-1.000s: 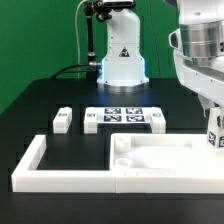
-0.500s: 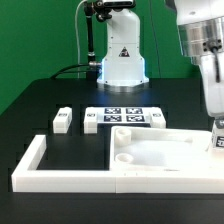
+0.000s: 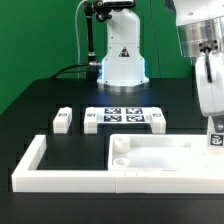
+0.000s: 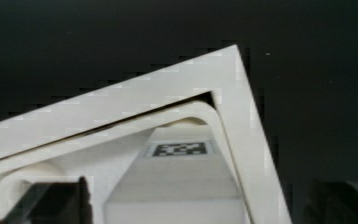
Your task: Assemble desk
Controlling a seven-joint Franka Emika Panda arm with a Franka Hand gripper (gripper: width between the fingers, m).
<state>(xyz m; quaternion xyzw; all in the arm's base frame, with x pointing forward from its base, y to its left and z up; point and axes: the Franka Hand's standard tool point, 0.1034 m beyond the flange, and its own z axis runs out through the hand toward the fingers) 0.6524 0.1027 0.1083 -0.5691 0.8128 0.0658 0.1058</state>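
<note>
The Panda arm [image 3: 205, 60] reaches down at the exterior view's right, its hand [image 3: 213, 128] low over the far right corner of the desk's white tabletop [image 3: 165, 158]. The tabletop lies flat on the black bench [image 3: 40, 100], tucked inside the low white border wall [image 3: 35, 158], with two round corner sockets [image 3: 122, 144] showing on its left end.

Just under the hand is a small white block with a dark tag [image 3: 214, 141]. The hand is more than half open and still opening, letting it go.

The wrist view looks down on a white corner of the border wall [image 4: 158, 85] with a rounded white part nested inside it and a black-and-white tag [image 4: 181, 150] on the white surface below. Two dark, blurred shapes at the edge of that view look like the fingers [image 4: 48, 198], set apart with white plastic between them. Contact cannot be made out.

Behind the tabletop, the marker board [image 3: 125, 117] lies flat. One short leg [image 3: 63, 120] stands apart on the exterior view's left, a second leg [image 3: 92, 121] is just beside the board's left end, and a third white block [image 3: 157, 120] is at its right end. The robot base [image 3: 121, 62] rises at the back of the bench.
</note>
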